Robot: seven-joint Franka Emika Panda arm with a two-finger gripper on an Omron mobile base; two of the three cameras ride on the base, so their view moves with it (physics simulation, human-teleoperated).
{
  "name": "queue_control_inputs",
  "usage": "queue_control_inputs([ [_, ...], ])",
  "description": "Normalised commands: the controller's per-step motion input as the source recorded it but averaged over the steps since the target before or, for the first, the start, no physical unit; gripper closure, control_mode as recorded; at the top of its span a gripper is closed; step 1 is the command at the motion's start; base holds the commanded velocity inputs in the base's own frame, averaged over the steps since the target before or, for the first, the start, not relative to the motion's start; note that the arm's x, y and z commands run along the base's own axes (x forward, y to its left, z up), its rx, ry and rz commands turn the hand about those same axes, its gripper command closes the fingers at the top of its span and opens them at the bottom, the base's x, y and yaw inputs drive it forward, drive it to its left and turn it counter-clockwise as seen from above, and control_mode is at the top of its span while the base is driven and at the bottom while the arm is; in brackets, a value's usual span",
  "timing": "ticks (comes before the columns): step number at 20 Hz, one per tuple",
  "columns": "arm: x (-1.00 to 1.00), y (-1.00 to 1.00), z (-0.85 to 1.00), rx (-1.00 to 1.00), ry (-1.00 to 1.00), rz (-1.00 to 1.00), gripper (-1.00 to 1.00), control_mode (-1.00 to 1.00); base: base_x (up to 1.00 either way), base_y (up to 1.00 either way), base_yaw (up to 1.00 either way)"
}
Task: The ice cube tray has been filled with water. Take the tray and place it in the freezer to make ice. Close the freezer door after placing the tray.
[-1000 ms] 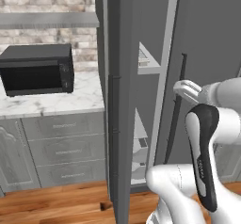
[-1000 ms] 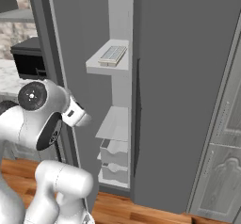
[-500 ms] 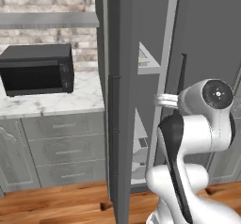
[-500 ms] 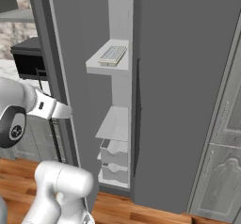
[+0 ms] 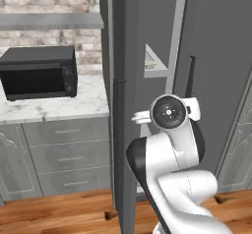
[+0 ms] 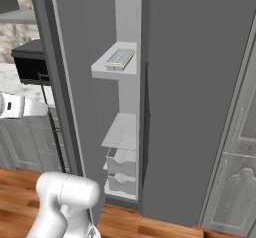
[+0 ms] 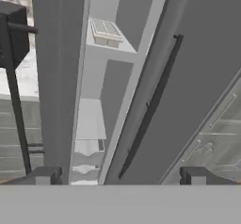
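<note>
The ice cube tray (image 6: 119,58) lies flat on the upper pale shelf (image 6: 107,71) inside the freezer (image 6: 127,107); it also appears as the tray (image 7: 105,32) and, small and partly hidden, the tray (image 5: 149,60). The water is a pale sheen in its cells. The freezer door (image 6: 80,92) stands open to the left, its bar handle (image 7: 14,100) close to my hand. My gripper (image 7: 120,178) is open and holds nothing. It sits in front of the doorway, well below the tray and apart from it.
A black microwave (image 5: 39,73) sits on the marble counter (image 5: 78,105) left of the open door, above grey drawers (image 5: 64,154). The appliance's right door (image 6: 200,82) is shut, with its handle (image 6: 146,112). Lower shelves and bins (image 6: 122,162) fill the freezer's bottom.
My arm has swung left and forward, so the wrist now faces the left base camera in front of the doorway. The tray and the door have not moved; the gripper stays open.
</note>
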Motion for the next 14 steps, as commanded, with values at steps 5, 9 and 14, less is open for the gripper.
queue_control_inputs([
  [5, 0.00, 0.78, -0.01, -0.27, 0.11, 0.01, -1.00, -1.00, 0.00, 0.00, 0.00],
  [9, 0.03, 0.69, -0.04, -0.23, 0.13, 0.00, -1.00, -1.00, 0.00, 0.00, 0.00],
  [14, 0.14, 0.54, -0.12, -0.18, 0.09, 0.00, -1.00, -1.00, 0.00, 0.00, 0.00],
])
